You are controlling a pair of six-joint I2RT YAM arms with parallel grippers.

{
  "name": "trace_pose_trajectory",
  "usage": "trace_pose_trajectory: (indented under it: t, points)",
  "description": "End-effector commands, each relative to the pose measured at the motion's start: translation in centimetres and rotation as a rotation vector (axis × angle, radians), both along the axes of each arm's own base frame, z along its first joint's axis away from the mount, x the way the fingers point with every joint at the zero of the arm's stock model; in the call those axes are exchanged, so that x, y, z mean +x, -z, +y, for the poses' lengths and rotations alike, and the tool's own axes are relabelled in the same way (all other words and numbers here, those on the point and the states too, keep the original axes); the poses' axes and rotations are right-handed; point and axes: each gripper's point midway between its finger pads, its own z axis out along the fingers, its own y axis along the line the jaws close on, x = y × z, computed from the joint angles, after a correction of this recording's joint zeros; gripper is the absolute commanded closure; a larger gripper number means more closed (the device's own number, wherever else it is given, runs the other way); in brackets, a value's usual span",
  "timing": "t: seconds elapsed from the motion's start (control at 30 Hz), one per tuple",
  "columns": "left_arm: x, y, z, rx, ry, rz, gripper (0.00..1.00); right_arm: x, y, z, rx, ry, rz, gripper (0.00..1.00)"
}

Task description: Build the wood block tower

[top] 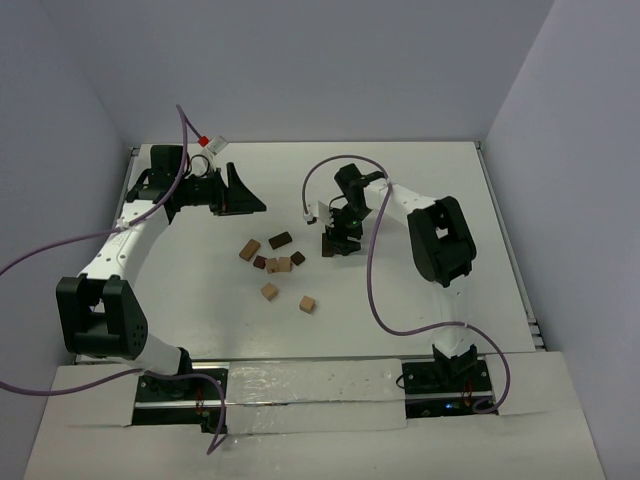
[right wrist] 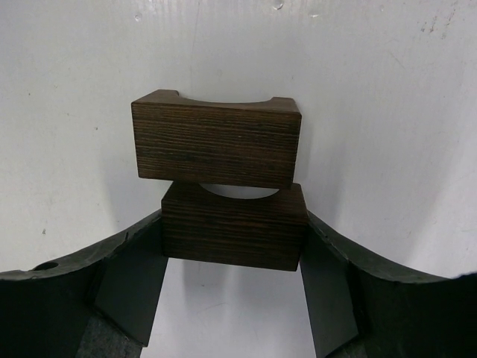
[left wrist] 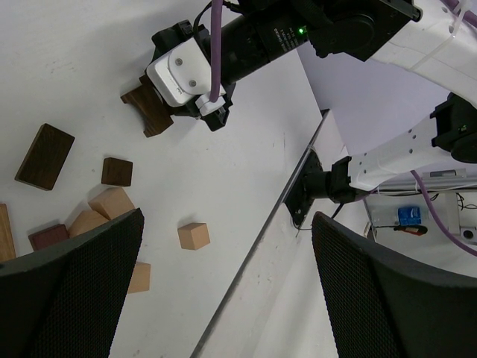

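Two arms are seen over the white table (top: 430, 180). The right arm is stretched toward the table's middle with its wrist bent down, and the right gripper (top: 338, 243) is set low at the surface. In the right wrist view its fingers (right wrist: 127, 283) are pressed against the two ends of a dark notched block (right wrist: 232, 227), so that block is grasped. A second dark notched block (right wrist: 216, 145) is touched by it at 12 o'clock in that view; whether one rests on the other or merely beside it cannot be told.

The left arm is bent toward 10 o'clock of the table, and the left gripper (top: 248, 196) is held off the surface with its jaws spread wide.

The other wood blocks (top: 272, 265) are scattered at 8 to 9 o'clock of the right gripper. Four are bunched in a row, dark at both ends and tan between. A dark piece (top: 280, 240) lies at the row's 12 o'clock and a tan piece (top: 250, 249) at its 10 o'clock. One tan cube (top: 270, 291) lies apart at 6 o'clock and another tan cube (top: 307, 303) at 5 o'clock.

A purple cable (top: 372, 280) is looped from the right arm, apart from the blocks.
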Motion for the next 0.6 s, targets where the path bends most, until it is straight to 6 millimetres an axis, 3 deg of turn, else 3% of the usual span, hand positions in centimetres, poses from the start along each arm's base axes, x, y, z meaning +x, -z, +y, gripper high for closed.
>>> trace_pose_trajectory:
  t: [0.0,0.2,0.57]
  points:
    - [0.2,-2.4,0.1,-0.015,0.019,-0.094,0.01,0.3,-0.5,0.5,0.006,-0.015,-0.009,0.33]
    - [0.1,-2.1,0.1,-0.015,0.019,-0.086,0.01,0.1,-0.7,1.2,0.012,-0.029,-0.014,0.42]
    - [0.0,-1.5,0.3,-0.012,0.018,-0.075,0.01,-0.4,-0.4,1.9,0.001,-0.041,-0.012,0.42]
